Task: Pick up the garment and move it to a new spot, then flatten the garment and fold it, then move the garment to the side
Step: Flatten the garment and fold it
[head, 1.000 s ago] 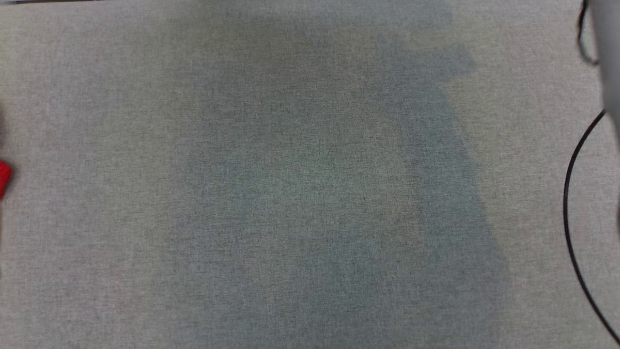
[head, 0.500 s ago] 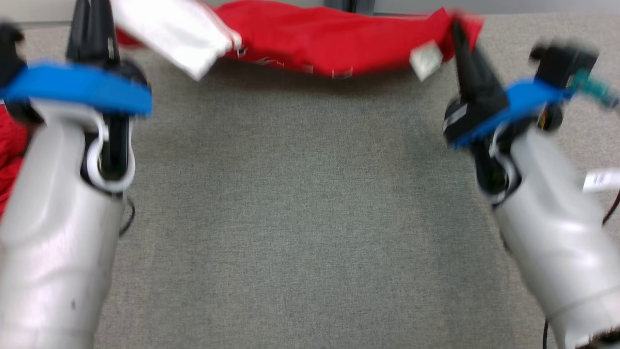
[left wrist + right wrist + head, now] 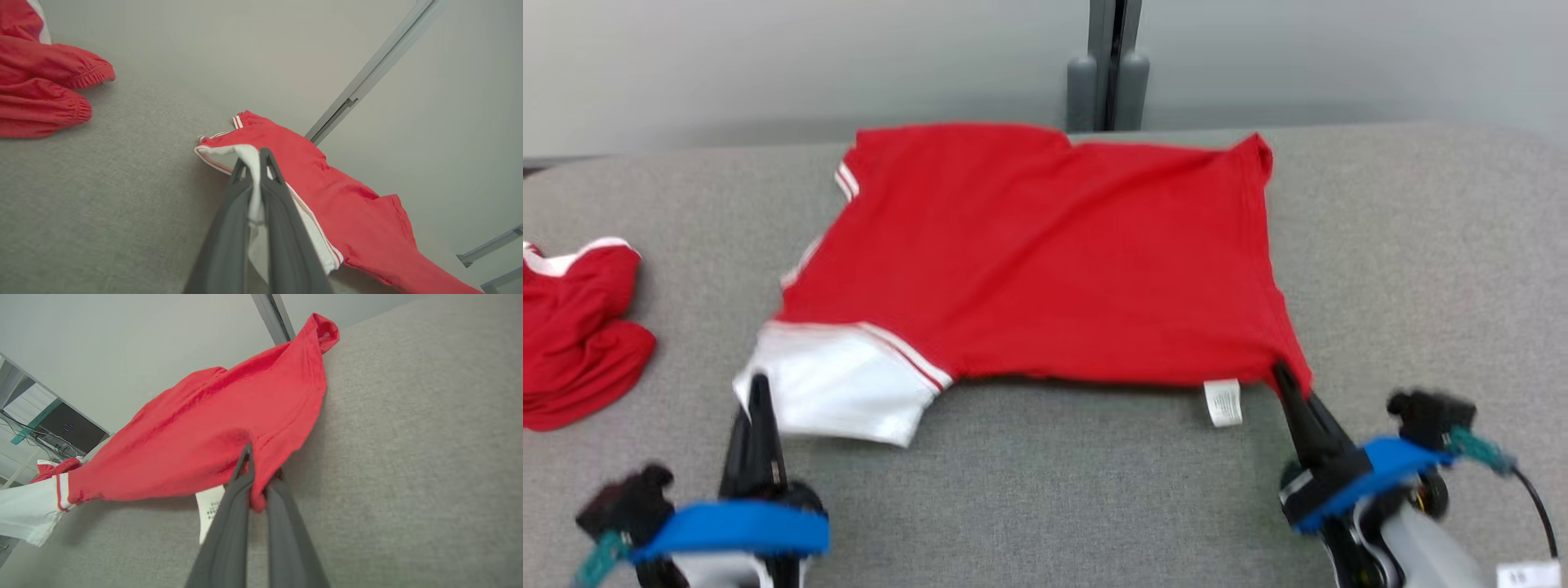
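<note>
Surface: grey fabric-covered table (image 3: pixel 1045 498), far corners rounded.
Room: pale wall (image 3: pixel 768 65) behind it, and one grey post (image 3: pixel 1107 73) at the far edge.
Item one: the red garment (image 3: pixel 1045 253), spread mid-table, its near edge raised off the cloth. My left gripper (image 3: pixel 760 392) is pinched on its white sleeve (image 3: pixel 837 400). My right gripper (image 3: pixel 1284 384) is pinched on the red corner beside the white label (image 3: pixel 1223 402).
Item two: crumpled red clothing (image 3: pixel 572 335), well apart at the table's left.

The right claw (image 3: pixel 254 473) pinches the red garment's (image 3: pixel 212 428) edge.
</note>
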You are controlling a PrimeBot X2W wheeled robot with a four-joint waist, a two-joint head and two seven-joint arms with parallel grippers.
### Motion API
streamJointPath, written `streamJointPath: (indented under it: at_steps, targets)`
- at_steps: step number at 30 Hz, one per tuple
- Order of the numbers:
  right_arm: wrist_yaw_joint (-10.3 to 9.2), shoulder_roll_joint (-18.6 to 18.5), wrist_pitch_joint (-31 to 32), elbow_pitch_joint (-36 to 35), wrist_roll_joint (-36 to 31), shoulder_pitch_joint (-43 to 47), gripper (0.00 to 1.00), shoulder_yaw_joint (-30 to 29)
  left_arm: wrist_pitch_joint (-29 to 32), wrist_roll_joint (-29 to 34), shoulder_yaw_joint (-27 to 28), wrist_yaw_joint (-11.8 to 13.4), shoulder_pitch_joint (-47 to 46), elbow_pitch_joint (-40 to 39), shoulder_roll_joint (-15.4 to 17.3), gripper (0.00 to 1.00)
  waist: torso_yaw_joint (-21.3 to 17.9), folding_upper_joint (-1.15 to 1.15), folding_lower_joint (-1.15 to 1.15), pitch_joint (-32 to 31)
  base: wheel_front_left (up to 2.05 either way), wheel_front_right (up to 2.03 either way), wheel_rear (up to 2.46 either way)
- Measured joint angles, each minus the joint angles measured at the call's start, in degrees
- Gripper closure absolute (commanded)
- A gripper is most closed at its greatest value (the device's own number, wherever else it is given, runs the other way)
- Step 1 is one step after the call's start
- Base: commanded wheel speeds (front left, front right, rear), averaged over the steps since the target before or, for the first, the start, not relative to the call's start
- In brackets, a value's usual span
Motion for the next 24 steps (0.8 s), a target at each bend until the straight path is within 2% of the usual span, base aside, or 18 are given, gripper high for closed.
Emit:
streamJointPath:
  at_steps: [9, 15, 23, 24]
  targets:
    - [0.01, -2.6, 1.0, -5.2, 1.0, 14.3, 1.00, -1.6, 0.0, 2.0, 1.3, 0.2, 15.5, -5.3, -2.1, 1.00, -0.1, 0.00, 0.00, -5.8, 0.00, 0.00, 0.00]
    - [0.01, -3.5, 4.2, -10.5, -0.1, 22.8, 1.00, -4.9, 0.3, 2.4, 0.6, 2.4, 22.8, -10.3, -2.7, 1.00, 0.3, 0.00, 0.01, -7.4, 0.00, 0.00, 0.00]
    - [0.01, -1.8, 9.1, -15.5, -2.9, 26.7, 1.00, -8.9, 2.0, 3.1, -1.1, 3.0, 24.4, -12.8, -2.6, 1.00, 0.2, 0.02, 0.01, -8.0, 0.00, 0.00, 0.00]
    - [0.00, -0.8, 10.5, -16.6, -3.6, 26.7, 1.00, -9.5, 2.5, 3.2, -1.5, 2.8, 23.7, -12.7, -2.1, 1.00, 0.0, 0.01, 0.02, -8.1, 0.00, 0.00, 0.00]
